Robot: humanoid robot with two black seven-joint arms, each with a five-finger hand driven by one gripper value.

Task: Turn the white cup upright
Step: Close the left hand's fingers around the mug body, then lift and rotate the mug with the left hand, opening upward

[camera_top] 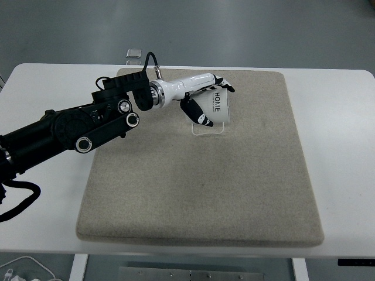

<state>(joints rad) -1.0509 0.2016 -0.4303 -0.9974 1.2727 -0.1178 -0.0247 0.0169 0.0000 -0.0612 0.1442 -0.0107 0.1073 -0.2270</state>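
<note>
Top view: left hand point(206, 99) has fingers clamped around white cup point(215, 106), thumb underneath, holding it tilted over the mat point(234, 193), likely mid-rotation toward upright.

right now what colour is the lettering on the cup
Black, on the white cup held by the left hand; top view.

Lab: white table point(340, 105), beige mat point(234, 187), grey floor point(234, 29).
</note>
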